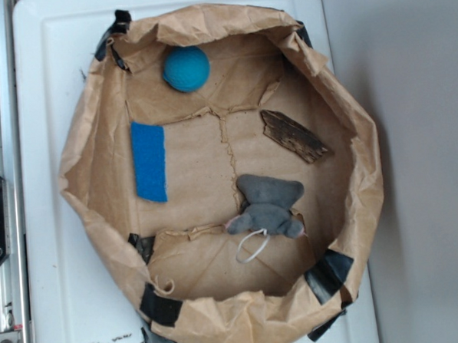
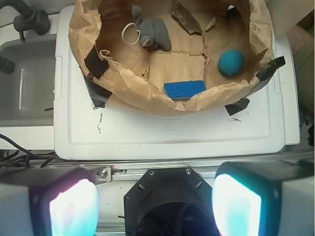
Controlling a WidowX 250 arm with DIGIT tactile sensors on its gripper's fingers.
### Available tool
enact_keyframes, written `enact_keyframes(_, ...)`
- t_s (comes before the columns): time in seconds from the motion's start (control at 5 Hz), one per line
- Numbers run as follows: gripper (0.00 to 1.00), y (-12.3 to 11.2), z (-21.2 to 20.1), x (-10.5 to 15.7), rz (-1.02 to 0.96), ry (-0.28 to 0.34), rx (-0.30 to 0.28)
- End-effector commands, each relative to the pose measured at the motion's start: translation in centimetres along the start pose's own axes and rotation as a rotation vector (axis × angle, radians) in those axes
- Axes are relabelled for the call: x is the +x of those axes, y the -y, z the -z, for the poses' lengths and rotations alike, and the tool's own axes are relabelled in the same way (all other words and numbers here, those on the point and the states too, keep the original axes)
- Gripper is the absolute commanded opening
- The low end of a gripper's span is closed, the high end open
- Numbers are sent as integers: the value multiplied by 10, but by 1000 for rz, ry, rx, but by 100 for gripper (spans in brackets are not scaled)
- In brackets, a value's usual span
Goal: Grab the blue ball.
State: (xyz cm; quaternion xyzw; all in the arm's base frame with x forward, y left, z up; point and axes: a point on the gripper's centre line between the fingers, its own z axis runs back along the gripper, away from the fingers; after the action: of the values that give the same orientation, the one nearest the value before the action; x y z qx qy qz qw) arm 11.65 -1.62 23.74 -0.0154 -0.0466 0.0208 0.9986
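The blue ball (image 1: 186,68) is a small round teal ball lying at the top of the crumpled brown paper bowl (image 1: 81,141), close to its far wall. In the wrist view the blue ball (image 2: 231,62) rests at the right inside the paper bowl (image 2: 147,93). My gripper (image 2: 155,206) hangs high and well back from the bowl, above the robot's black base. Its two fingers (image 2: 74,209) stand wide apart with nothing between them. In the exterior view the gripper is out of sight.
Inside the bowl lie a flat blue felt strip (image 1: 149,162), a grey plush toy (image 1: 268,206) with a white loop, and a dark bark piece (image 1: 295,136). The bowl sits on a white lid (image 1: 49,250). A sink basin (image 2: 27,86) lies at the left.
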Motion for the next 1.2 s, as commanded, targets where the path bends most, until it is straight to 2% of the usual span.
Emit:
enact_keyframes(0.0, 100, 0, 0, 0, 0, 0, 0)
enact_keyframes(0.2, 100, -34, 3, 51, -227, 10, 56)
enact_keyframes(0.8, 100, -34, 3, 51, -227, 10, 56)
enact_keyframes(1.0, 100, -37, -1, 69, -193, 77, -33)
